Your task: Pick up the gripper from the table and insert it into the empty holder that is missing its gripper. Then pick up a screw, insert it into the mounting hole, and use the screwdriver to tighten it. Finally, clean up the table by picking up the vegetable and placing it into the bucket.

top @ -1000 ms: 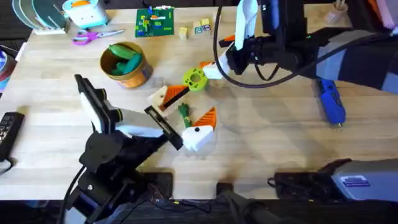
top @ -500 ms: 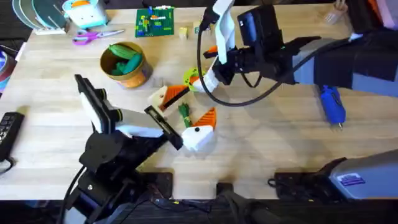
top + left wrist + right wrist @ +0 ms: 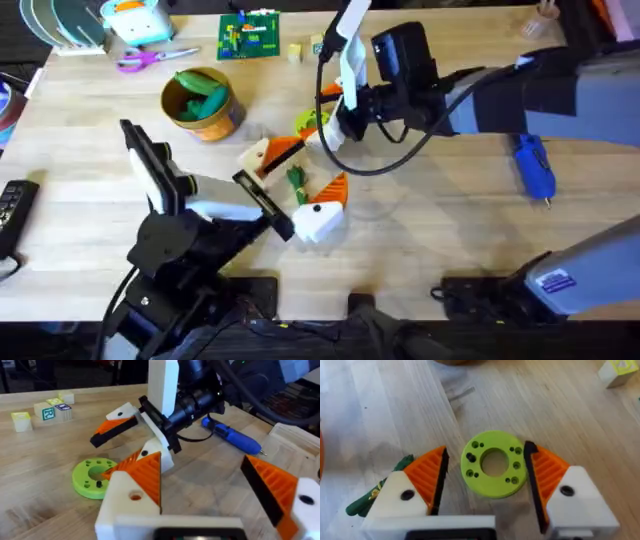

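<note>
The right gripper (image 3: pixel 486 451) hangs over the table (image 3: pixel 430 230) with its two orange fingers apart, and the round green disc (image 3: pixel 495 485) lies straight below, in the gap between them. One hole of the disc holds a small dark piece (image 3: pixel 470 457), which I take for a screw; it is too small to tell how it stands. The left gripper (image 3: pixel 200 467) rests low on the table near the disc, its fingers also wide apart and clamped on nothing. Both its orange fingers seem to be in place, but the hole (image 3: pixel 135 495) in one white mount (image 3: pixel 120 510) looks empty, so I judge that fetching a screw is the step in hand. The right arm is clearly the nearer one for that: it has only to go down, and it must centre on the dark piece near the disc's rim, not on the big middle opening. The slim dark green vegetable (image 3: pixel 296 182) lies between the left gripper's fingers, just beside the disc. The blue screwdriver (image 3: pixel 533 168) lies well apart on the right side, and the bucket (image 3: pixel 200 105) stands on the far left side.
</note>
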Robot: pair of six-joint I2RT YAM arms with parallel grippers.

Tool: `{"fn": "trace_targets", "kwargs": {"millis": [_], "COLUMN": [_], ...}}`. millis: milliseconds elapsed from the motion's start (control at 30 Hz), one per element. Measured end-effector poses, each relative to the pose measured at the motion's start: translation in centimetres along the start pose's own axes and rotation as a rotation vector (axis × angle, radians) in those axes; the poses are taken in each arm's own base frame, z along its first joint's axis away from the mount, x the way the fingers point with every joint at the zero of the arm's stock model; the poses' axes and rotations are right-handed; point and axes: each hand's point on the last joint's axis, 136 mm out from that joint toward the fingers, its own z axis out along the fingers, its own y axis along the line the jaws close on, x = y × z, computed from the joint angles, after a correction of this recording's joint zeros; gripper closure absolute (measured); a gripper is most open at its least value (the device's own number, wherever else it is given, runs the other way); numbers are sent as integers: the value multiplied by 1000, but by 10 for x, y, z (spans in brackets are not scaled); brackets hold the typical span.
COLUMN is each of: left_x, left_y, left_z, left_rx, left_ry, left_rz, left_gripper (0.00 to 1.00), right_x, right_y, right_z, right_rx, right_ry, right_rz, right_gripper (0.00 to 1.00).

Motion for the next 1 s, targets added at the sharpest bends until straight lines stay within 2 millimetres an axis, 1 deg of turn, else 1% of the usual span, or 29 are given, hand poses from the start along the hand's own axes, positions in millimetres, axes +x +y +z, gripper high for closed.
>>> {"fn": "trace_targets", "kwargs": {"millis": [100, 467, 633, 833, 900, 967, 1000], "left_x": [0, 0, 0, 0, 0, 0, 0], "left_y": [0, 0, 0, 0, 0, 0, 0], "left_z": [0, 0, 0, 0, 0, 0, 0], "left_rx": [0, 0, 0, 0, 0, 0, 0], "left_ry": [0, 0, 0, 0, 0, 0, 0], "left_rz": [0, 0, 0, 0, 0, 0, 0], "left_gripper": [9, 9, 9, 9, 9, 9, 9], "right_x": [-2, 1, 1, 4, 5, 7, 8], "right_y": [2, -1, 6, 11, 11, 10, 9], "right_z": [2, 6, 10, 18, 19, 19, 19], "right_rx": [-15, 0, 5, 52, 61, 70, 75], "right_ry": [-13, -8, 5, 45, 52, 61, 66], "right_rz": [-4, 39, 38, 16, 13, 15, 18], "right_gripper": [159, 173, 172, 164, 196, 270, 288]}}
